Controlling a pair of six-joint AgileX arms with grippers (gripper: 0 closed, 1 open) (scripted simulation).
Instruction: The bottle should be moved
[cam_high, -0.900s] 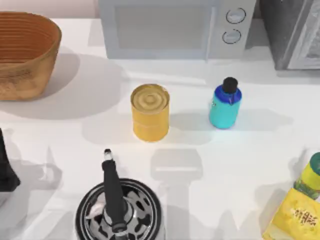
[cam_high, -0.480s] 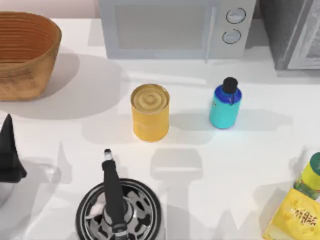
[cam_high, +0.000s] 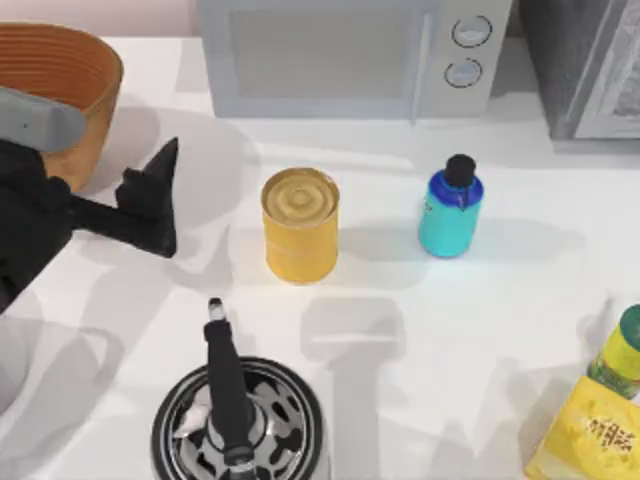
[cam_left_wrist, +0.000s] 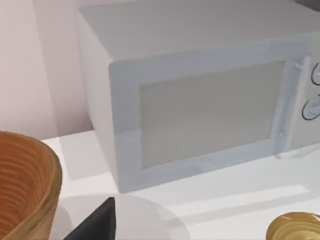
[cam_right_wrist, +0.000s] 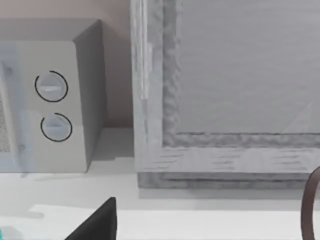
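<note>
The bottle (cam_high: 450, 214) stands upright on the white worktop (cam_high: 480, 330), right of centre, in front of the microwave oven (cam_high: 350, 55) and well apart from the yellow tin can (cam_high: 300, 225) to its left. The left hand (cam_high: 150, 205) hovers over the left part of the worktop, between the wicker basket (cam_high: 60, 100) and the can, touching neither and holding nothing; whether its fingers are apart or together cannot be told. A black-handled pan (cam_high: 238, 420) sits at the near edge. A yellow package (cam_high: 595, 420) lies at the near right corner.
</note>
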